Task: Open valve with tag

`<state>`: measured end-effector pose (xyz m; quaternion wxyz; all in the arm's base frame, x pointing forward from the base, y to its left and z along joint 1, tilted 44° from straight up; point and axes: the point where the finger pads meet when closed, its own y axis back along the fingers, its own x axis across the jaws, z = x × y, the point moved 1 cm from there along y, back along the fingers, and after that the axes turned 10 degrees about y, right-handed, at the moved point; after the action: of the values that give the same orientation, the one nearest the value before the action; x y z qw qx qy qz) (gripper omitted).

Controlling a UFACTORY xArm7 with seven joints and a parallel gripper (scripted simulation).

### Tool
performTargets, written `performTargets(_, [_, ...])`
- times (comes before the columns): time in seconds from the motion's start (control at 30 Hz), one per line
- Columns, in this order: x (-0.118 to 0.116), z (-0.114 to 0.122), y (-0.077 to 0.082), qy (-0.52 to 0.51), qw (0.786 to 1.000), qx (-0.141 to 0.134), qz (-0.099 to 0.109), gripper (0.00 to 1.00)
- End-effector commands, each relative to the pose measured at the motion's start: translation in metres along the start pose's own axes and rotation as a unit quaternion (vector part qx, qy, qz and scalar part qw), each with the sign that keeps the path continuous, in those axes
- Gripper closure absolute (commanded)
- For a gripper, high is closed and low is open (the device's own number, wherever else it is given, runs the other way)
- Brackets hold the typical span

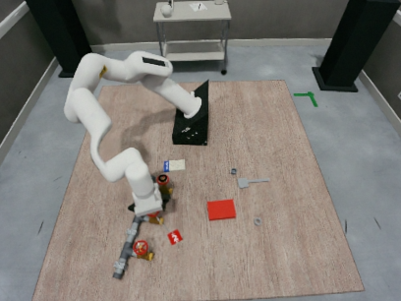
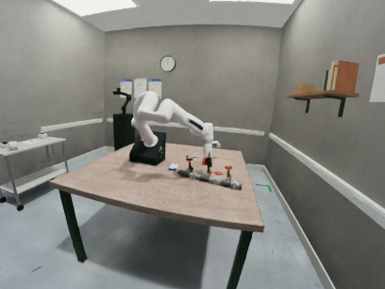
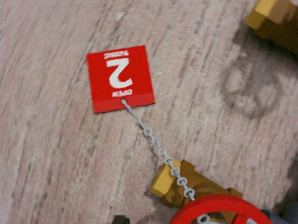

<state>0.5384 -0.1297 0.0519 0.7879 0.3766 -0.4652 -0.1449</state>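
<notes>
A grey pipe (image 1: 129,248) lies at the table's front left and carries three red-wheeled brass valves. A red tag (image 3: 120,77) marked "2" lies flat on the wood; it also shows in the top view (image 1: 175,237). Its chain (image 3: 160,150) runs to the brass body (image 3: 187,185) of the middle valve, whose red handwheel (image 3: 220,212) sits at the bottom edge of the wrist view. My gripper (image 1: 151,212) hangs straight over this middle valve, open and empty. The far valve (image 1: 163,180) and the near valve (image 1: 141,247) stand apart from it.
A blue-and-white card (image 1: 174,165) lies beyond the far valve. A red block (image 1: 221,210), a grey key-shaped tool (image 1: 253,182) and two small nuts (image 1: 234,171) (image 1: 257,221) lie to the right. My black base (image 1: 192,120) stands at the back.
</notes>
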Motion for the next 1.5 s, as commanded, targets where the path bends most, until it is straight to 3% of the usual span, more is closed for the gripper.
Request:
performTargets(0.0, [0.0001,-0.0021,0.0025,-0.139,0.99,0.008,0.007,0.0])
performTargets(0.17, [0.0001,-0.0021,0.0025,-0.2,0.98,0.008,0.004,0.0])
performTargets(0.2, [0.0002,-0.0021,0.0025,-0.261,0.965,0.008,0.001,0.0])
performTargets(0.4, [0.0003,-0.002,0.0025,-0.37,0.929,0.008,-0.004,0.0])
performTargets(0.67, [0.0003,-0.002,0.0025,-0.519,0.855,0.008,-0.009,0.0])
performTargets(0.73, [0.0003,-0.002,0.0025,-0.519,0.855,0.008,-0.009,0.0])
performTargets(0.77, [0.0003,-0.002,0.0025,-0.57,0.821,0.008,-0.008,0.0])
performTargets(0.93, [0.0002,-0.002,0.0025,-0.644,0.765,0.01,-0.006,0.0])
performTargets(1.23, [-0.0003,-0.0021,0.0024,-0.769,0.639,0.025,0.013,0.0])
performTargets(1.47, [-0.0003,-0.0021,0.0024,-0.773,0.634,0.026,0.014,0.0])
